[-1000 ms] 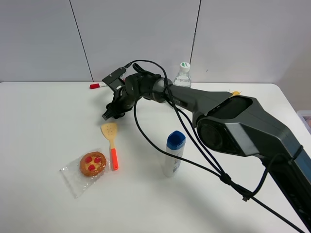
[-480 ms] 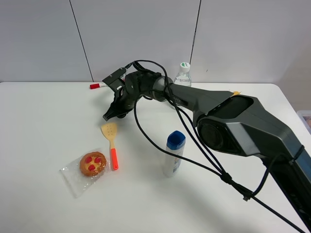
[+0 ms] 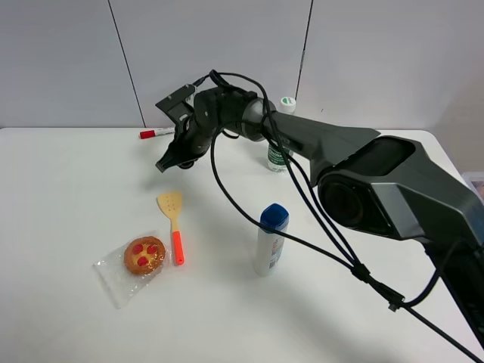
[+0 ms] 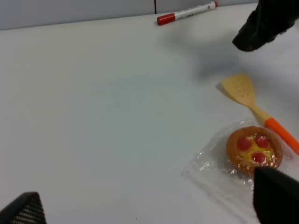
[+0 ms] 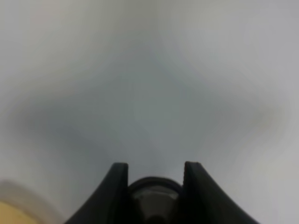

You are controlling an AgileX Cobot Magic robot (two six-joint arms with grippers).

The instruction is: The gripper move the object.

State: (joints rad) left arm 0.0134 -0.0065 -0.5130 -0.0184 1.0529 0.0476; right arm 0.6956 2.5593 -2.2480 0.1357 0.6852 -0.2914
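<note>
My right gripper (image 3: 167,162), a dark claw on the big dark arm, hangs above the white table behind the spatula, at back centre-left. In the right wrist view its two fingers (image 5: 117,186) are shut and empty, held clear of the blurred table surface. The object cannot be made out in the exterior high view. The right gripper also shows in the left wrist view (image 4: 261,28). My left gripper (image 4: 149,207) is open and empty, well above the table near the tart.
A yellow spatula (image 3: 171,208) with an orange handle and a wrapped fruit tart (image 3: 144,255) lie front left. A red-capped marker (image 3: 155,133) lies at the back. A water bottle (image 3: 278,155) and a blue-capped white bottle (image 3: 271,238) stand to the right.
My right gripper has risen and moved back and slightly left, away from the spatula. Nothing else has moved.
</note>
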